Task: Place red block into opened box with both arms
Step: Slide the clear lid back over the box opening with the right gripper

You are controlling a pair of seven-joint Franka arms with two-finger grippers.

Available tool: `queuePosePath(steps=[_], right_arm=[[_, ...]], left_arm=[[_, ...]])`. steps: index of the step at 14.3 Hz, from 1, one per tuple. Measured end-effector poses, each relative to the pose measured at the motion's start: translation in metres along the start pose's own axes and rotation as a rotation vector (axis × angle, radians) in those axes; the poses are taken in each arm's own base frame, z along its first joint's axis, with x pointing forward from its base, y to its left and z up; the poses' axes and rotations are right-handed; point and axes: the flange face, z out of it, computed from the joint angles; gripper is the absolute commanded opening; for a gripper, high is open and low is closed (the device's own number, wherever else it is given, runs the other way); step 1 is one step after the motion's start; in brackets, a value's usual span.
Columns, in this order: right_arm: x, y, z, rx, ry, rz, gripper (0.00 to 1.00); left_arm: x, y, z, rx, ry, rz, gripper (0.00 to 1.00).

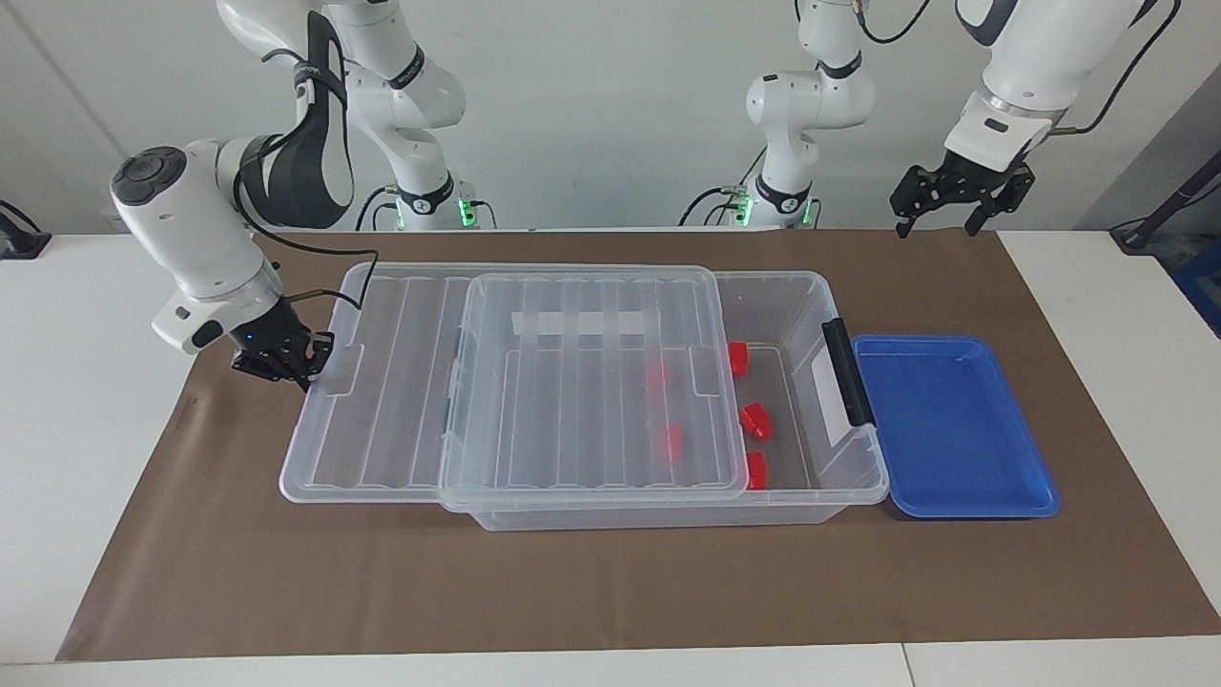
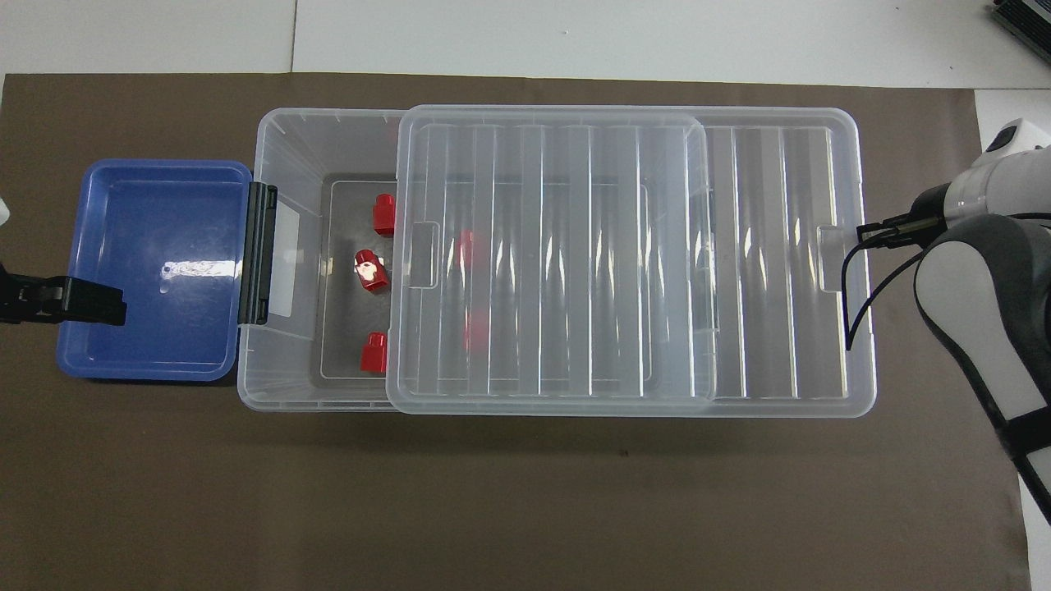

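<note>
The clear box (image 1: pixel 811 305) (image 2: pixel 287 361) lies along the brown mat with its ribbed lid (image 1: pixel 572 382) (image 2: pixel 575 246) slid partway over it. Three red blocks (image 1: pixel 756 420) (image 2: pixel 371 271) lie in the uncovered end by the black handle (image 1: pixel 847 372). Two more red blocks (image 1: pixel 673 441) (image 2: pixel 475 328) show through the lid. My right gripper (image 1: pixel 310 367) (image 2: pixel 862 234) is shut and presses on the lid's end tab, at the right arm's end. My left gripper (image 1: pixel 937 224) (image 2: pixel 82 300) hangs open and high over the blue tray's outer edge, holding nothing.
A shallow blue tray (image 1: pixel 954 425) (image 2: pixel 148 263) sits against the box's handle end with nothing in it. A brown mat (image 1: pixel 610 582) covers the table under everything. The right arm's cable (image 2: pixel 854 328) loops close to the lid's end.
</note>
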Motion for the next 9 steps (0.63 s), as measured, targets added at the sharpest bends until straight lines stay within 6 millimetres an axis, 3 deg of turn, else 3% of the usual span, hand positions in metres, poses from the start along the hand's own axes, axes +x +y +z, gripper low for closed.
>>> queuePosePath(steps=[4,9], right_arm=[[0.010,-0.051,0.003,0.037,0.014,0.034,0.00],[0.014,-0.089,0.005,0.046,0.023,0.063,0.00]], left_arm=[[0.000,-0.002,0.000,-0.001,0.000,-0.004,1.00],[0.000,-0.002,0.000,-0.001,-0.002,-0.003,1.00]])
